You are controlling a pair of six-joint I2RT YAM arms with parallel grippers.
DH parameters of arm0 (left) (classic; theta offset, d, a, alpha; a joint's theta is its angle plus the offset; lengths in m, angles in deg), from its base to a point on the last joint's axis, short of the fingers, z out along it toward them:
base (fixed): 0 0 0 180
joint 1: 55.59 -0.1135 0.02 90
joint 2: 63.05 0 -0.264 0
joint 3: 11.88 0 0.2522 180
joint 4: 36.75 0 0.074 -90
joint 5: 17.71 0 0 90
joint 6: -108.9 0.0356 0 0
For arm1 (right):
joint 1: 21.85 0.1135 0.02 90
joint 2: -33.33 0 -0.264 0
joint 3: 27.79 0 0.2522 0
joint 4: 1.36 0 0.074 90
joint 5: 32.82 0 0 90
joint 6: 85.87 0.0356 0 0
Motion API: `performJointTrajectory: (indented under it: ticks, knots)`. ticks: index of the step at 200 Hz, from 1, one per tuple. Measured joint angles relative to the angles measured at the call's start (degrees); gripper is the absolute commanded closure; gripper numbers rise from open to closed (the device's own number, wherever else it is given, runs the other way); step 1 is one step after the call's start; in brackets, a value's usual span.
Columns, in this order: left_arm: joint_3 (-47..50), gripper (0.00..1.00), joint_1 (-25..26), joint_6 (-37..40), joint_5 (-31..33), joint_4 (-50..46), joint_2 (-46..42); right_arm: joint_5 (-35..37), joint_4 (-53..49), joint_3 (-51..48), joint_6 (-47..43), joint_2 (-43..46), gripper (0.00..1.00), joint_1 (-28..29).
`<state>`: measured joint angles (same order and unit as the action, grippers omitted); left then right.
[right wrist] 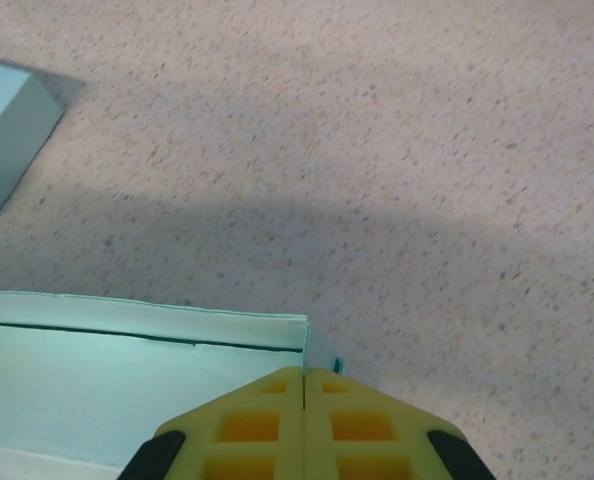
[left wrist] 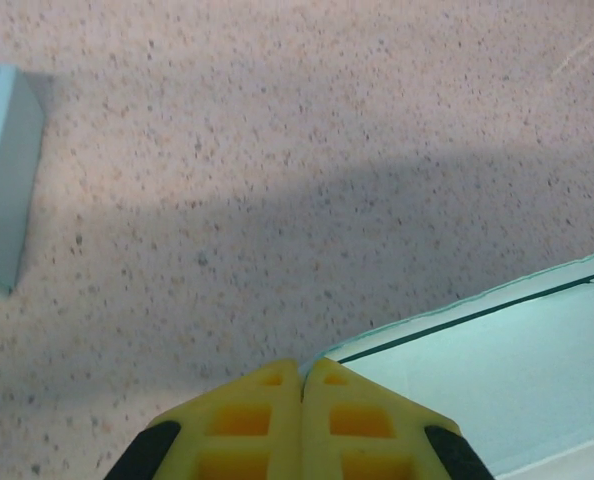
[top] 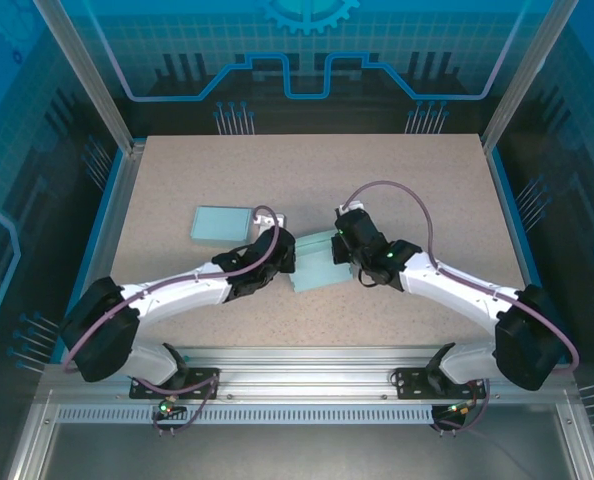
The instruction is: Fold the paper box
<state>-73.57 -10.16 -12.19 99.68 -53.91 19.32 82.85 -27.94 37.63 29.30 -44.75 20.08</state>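
The paper box point(top: 315, 272) is held up off the desk point(top: 397, 180). It is right between the two sets of jaws. It is pale blue-green and not folded up yet.

The left arm point(top: 192, 290) reaches in from one side, and its left jaws sit at the left edge of the paper box. The left jaws are squeezed tight, and the two yellow fingers point(left wrist: 247, 420) press together with no gap. In the left wrist view, a corner of the paper box point(left wrist: 497, 370) comes right up to the tips, just to their right. The thin paper is pinched between them.

The right arm point(top: 457, 285) reaches in from the other side, and its right jaws sit at the right edge of the paper box. These jaws are squeezed tight too, yellow fingers point(right wrist: 247, 425) pressed together. In the right wrist view, the paper box point(right wrist: 127, 380) lies to the left of the tips, with its corner touching them. A tiny bit of green peeks out beside the tips. Paper is caught there.

A second box point(top: 222, 222), already folded, sits on the desk. It is ahead of the left jaws and off to their left, apart from them.
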Motion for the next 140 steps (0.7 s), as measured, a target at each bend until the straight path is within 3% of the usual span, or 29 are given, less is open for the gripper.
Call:
performJointTrajectory:
  ticks: [79,140]
  knots:
    - [3.21,1.00,0.07,11.47,4.96,19.06,5.20,5.22,15.87,-10.12,-1.84,-0.83,1.00,-0.79]
    - [9.03,1.00,3.26,14.19,7.54,29.14,5.11,5.05,25.16,-18.86,-0.11,3.98,1.00,-0.79]
